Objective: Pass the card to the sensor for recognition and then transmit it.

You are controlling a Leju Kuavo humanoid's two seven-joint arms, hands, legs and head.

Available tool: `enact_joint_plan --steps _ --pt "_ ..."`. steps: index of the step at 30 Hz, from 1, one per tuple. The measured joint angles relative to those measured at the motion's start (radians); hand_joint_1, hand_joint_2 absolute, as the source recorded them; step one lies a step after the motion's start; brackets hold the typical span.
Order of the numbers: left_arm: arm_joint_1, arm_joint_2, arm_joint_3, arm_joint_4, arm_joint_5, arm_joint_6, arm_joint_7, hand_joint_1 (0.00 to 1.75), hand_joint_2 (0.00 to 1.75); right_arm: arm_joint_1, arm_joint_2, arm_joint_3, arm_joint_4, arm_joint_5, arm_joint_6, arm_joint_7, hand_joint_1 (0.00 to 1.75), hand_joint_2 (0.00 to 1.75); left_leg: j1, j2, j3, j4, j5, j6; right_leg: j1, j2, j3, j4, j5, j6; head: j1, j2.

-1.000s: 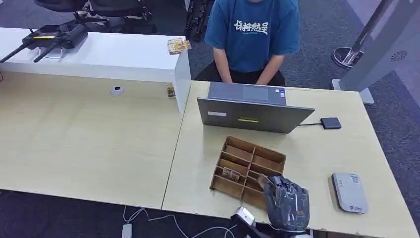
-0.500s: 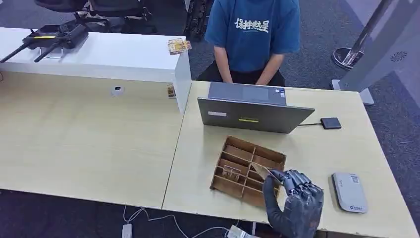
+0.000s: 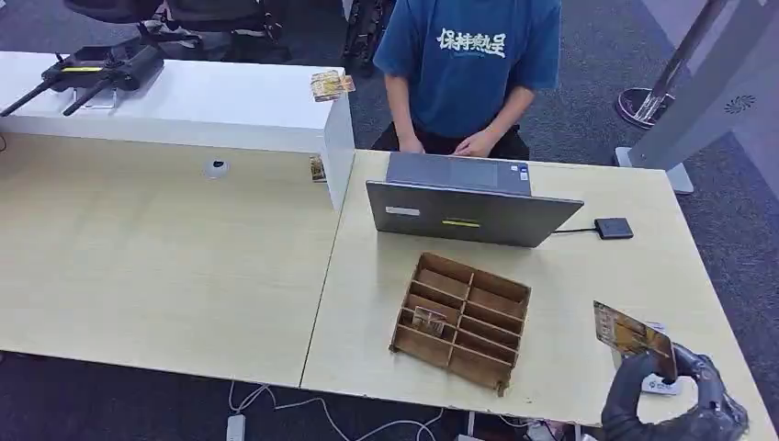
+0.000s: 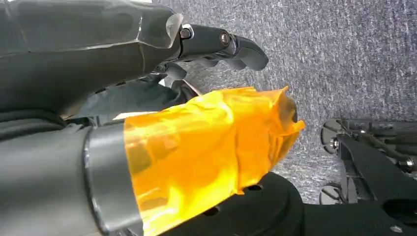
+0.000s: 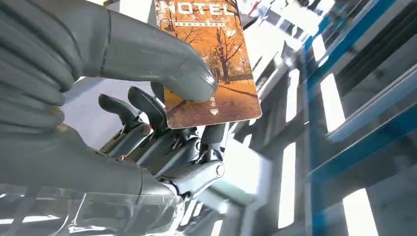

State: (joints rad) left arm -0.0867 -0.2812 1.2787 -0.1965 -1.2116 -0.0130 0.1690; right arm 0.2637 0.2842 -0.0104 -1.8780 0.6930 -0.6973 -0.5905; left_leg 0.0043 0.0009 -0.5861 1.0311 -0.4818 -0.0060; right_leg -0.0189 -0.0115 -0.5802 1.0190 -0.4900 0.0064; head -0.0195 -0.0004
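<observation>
My right hand (image 3: 675, 404) hovers at the table's near right corner, pinching an orange hotel card (image 3: 632, 335) that tilts up above it. The grey card sensor (image 3: 658, 385) lies on the table right under the hand and is mostly hidden by it. In the right wrist view the thumb (image 5: 162, 64) presses the card (image 5: 211, 59) against the fingers of the right hand (image 5: 147, 123). My left hand (image 4: 196, 98), its thumb wrapped in orange tape, hangs over grey carpet holding nothing.
A wooden divided tray (image 3: 496, 299) sits mid-table with another card (image 3: 427, 322) in a slot. Behind it stands an open laptop (image 3: 468, 216), where a person (image 3: 468, 64) sits. A small black box (image 3: 613, 228) lies to the right of the laptop.
My right hand has lifted the card out of the tray and carried it right, over the sensor. The person's hands have come up to the laptop.
</observation>
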Motion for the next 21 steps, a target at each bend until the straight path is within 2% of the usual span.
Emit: enact_joint_plan --steps 5,9,13,21 --pt "0.001 -0.003 0.0 0.0 0.001 0.005 -0.002 0.0 0.0 0.016 0.01 -0.066 -0.004 -0.078 0.0 -0.008 1.75 1.75 0.0 0.0 0.0 0.0 0.0 0.0 0.0 0.0 0.0 0.0 0.0 0.0 0.0 0.0" --pt "0.001 -0.005 0.0 0.0 0.001 0.01 -0.002 0.0 0.0 0.022 0.016 -0.099 -0.005 -0.084 0.0 -0.009 1.75 1.75 0.0 0.0 0.0 0.0 0.0 0.0 0.0 0.0 0.0 0.0 0.0 0.0 0.0 0.0" --pt "0.001 -0.005 0.0 0.0 0.0 0.011 -0.002 0.0 0.0 0.025 0.018 -0.116 -0.005 -0.08 0.0 -0.01 1.75 1.75 0.0 0.0 0.0 0.0 0.0 0.0 0.0 0.0 0.0 0.0 0.0 0.0 0.0 0.0" --pt "0.001 -0.005 0.0 0.0 -0.026 0.01 0.008 0.0 0.0 0.014 0.019 -0.125 -0.005 -0.042 0.0 -0.051 1.75 1.75 0.0 0.0 0.0 0.0 0.0 0.0 0.0 0.0 0.0 0.0 0.0 0.0 0.0 0.0"
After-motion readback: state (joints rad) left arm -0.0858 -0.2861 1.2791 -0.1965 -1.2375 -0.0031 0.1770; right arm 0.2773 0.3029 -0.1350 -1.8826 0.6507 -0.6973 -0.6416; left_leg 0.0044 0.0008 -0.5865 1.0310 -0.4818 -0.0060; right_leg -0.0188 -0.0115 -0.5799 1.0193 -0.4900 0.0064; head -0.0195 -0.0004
